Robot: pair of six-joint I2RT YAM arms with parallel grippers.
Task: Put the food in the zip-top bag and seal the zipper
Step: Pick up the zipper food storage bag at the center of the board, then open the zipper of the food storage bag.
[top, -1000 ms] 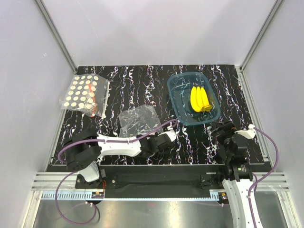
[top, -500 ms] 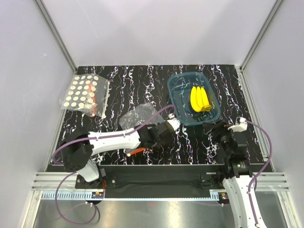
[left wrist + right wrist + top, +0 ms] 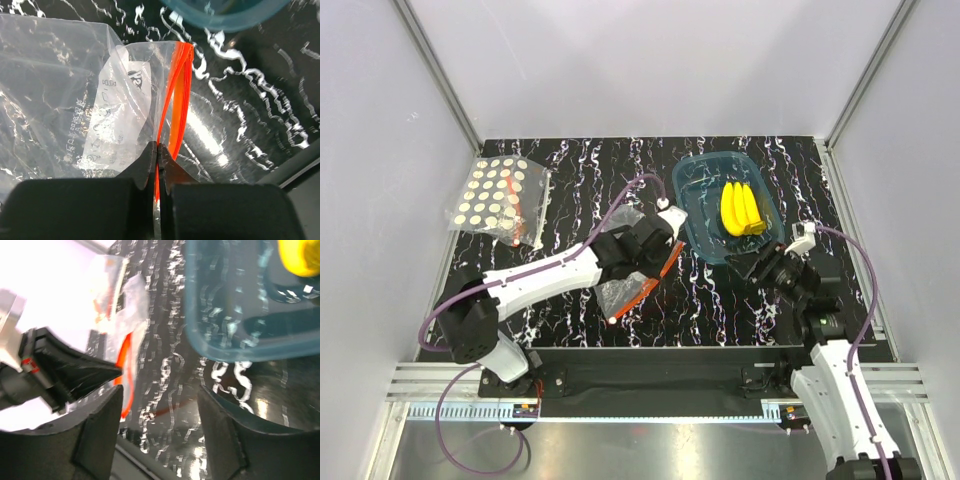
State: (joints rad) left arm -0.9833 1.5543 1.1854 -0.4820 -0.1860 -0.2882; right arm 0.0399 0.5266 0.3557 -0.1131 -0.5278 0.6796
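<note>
The yellow toy bananas (image 3: 742, 208) lie in the translucent blue tray (image 3: 686, 203); one end shows in the right wrist view (image 3: 300, 257). My left gripper (image 3: 663, 250) is shut on the red-orange zipper (image 3: 180, 100) of the clear zip-top bag (image 3: 75, 100). It holds the bag off the table just left of the tray, with the bag (image 3: 620, 296) hanging and its zipper (image 3: 645, 285) slanting down. My right gripper (image 3: 748, 268) is open and empty, raised at the tray's near edge. It faces the held bag (image 3: 125, 305).
A second clear bag with rows of pale discs (image 3: 498, 200) lies at the far left. The tray's wall (image 3: 240, 315) stands just ahead of my right fingers (image 3: 220, 440). Grey walls enclose the black marbled table (image 3: 620, 170) on three sides.
My left gripper has lifted the bag by its zipper and carried it away from me, toward the tray. My right arm has reached forward and left to the tray's near edge.
</note>
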